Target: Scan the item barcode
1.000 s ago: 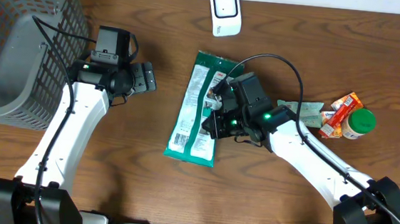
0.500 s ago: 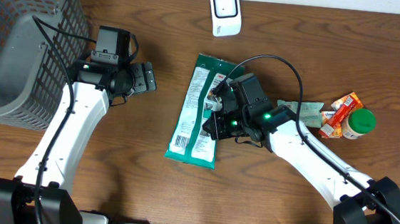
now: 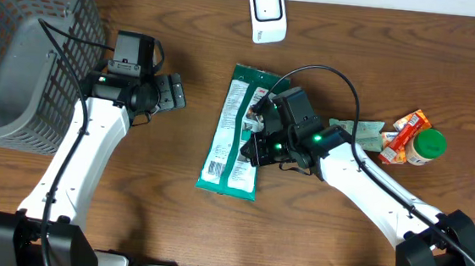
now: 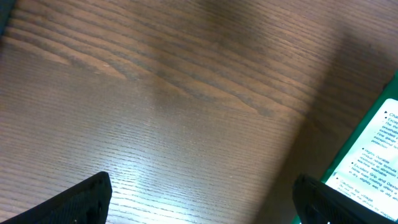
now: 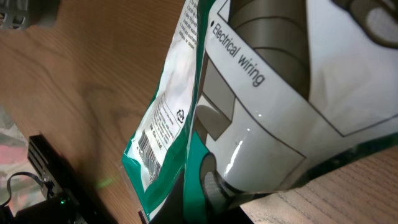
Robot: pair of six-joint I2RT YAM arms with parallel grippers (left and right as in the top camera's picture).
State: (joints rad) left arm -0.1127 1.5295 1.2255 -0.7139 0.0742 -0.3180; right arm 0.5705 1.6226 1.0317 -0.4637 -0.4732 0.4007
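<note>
Packet (image 3: 229, 145) stays pinched in right end effector (image 3: 252, 148), unmoved.

Pack seen close up against the table.

Most of the frame is filled by the green and white pack (image 5: 180, 118), whose glossy face is tilted and bent along a fold. The words "Electrical wiring" (image 5: 238, 53) are printed in black on a white panel near the top. A barcode (image 5: 147, 144) is carried on the left flap, below small print. The wooden table (image 5: 81, 93) is seen at the left and in the lower right corner. A black device (image 5: 50, 180) with a small green light is seen at the lower left. A grey object (image 5: 28, 12) is cut off by the top left corner and cannot be identified.
</note>
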